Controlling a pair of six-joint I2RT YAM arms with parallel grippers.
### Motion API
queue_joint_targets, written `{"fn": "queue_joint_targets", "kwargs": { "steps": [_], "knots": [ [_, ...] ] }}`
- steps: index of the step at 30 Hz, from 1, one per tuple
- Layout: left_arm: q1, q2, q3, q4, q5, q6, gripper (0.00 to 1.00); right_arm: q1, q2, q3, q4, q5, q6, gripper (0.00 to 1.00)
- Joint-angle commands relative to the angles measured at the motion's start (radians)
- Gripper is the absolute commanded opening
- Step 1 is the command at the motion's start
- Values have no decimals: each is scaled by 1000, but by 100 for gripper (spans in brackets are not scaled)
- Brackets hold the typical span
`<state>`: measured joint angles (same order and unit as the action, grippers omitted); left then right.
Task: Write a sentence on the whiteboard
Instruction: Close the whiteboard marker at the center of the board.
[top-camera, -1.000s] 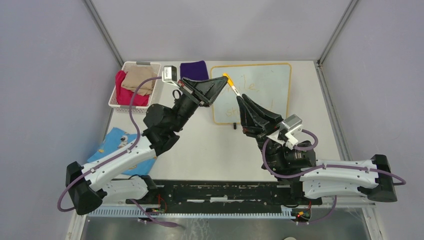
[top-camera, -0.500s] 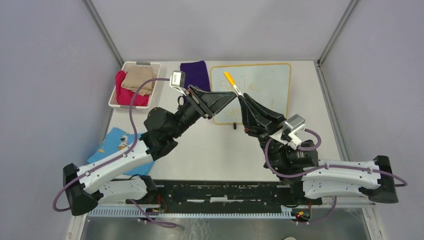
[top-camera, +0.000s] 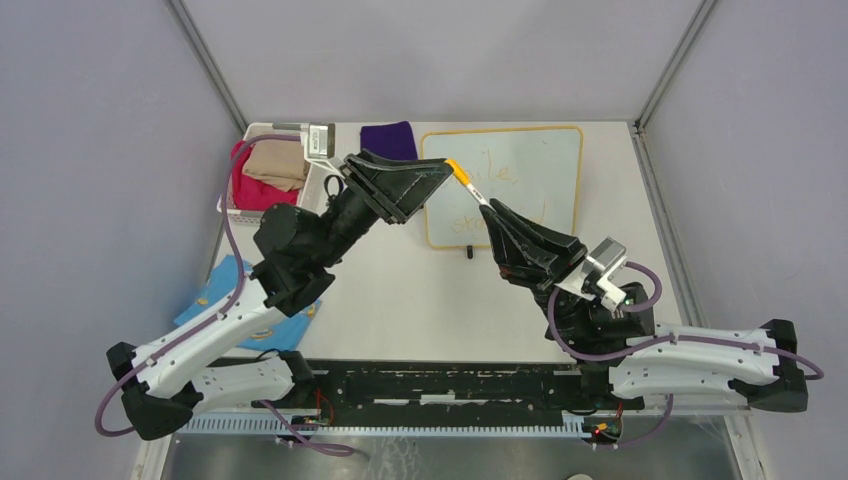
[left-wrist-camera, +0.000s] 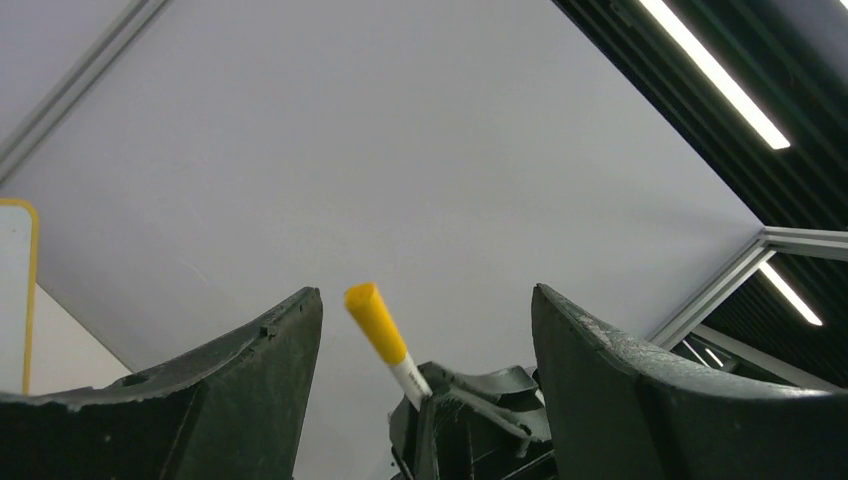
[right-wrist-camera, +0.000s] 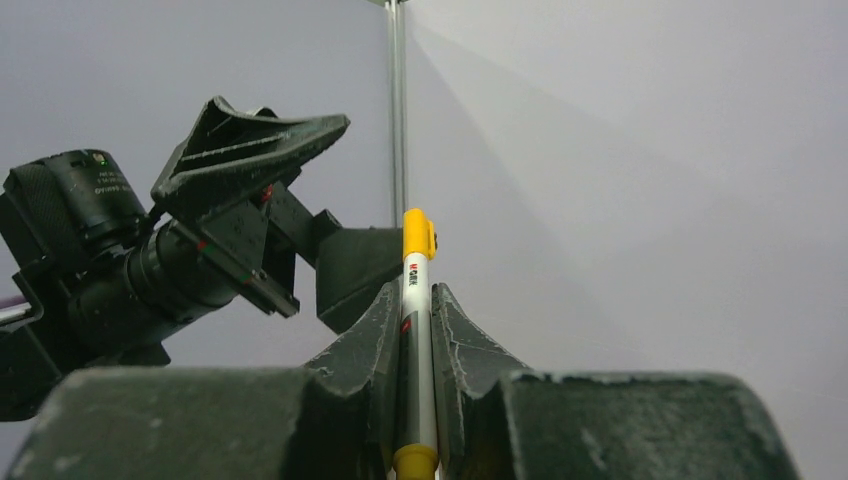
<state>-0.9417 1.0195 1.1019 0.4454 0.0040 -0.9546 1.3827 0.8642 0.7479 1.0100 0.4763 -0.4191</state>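
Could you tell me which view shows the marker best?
The right wrist view: the marker stands close, pinched in the right claw, yellow cap and printed barrel clear. The left wrist view shows its yellow end framed by the open left claw. The top view shows it small, over the whiteboard.

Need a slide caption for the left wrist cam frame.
Left gripper, jaws wide open, frames the yellow-ended marker clamped in the right gripper just beyond it.
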Motion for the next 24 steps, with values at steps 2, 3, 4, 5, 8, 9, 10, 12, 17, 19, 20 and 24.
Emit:
{"fn": "queue_joint_targets", "kwargs": {
  "steps": [2,3,4,5,8,9,10,12,17,19,20,24],
  "knots": [
    [24,15,50,-4,32,64,79,-2,-21,-6,-19,-49,33,0],
    [28,17,50,-1,35,60,79,-3,-23,-7,-20,-50,34,0],
    [30,19,50,-1,39,57,77,-2,-23,-8,-21,-50,35,0],
    [32,20,50,2,44,53,75,-2,-24,-8,-20,-49,36,0],
    [36,27,49,8,59,38,70,-2,-24,-9,-17,-48,36,0],
    [37,29,47,11,63,33,70,-2,-26,-10,-14,-46,36,0],
    [38,29,44,13,66,27,69,-2,-25,-12,-8,-44,34,0],
    [38,32,36,19,72,15,68,-2,-28,-16,1,-39,33,0],
    [42,37,15,45,93,-17,63,-2,-26,-23,17,-23,25,0],
    [44,40,7,65,108,-33,60,-3,-24,-25,19,-16,22,0],
    [46,42,4,73,115,-44,59,-3,-24,-27,23,-14,20,0],
    [59,53,-13,123,160,-99,53,-2,-24,-34,39,-2,12,0]
  ]
}}
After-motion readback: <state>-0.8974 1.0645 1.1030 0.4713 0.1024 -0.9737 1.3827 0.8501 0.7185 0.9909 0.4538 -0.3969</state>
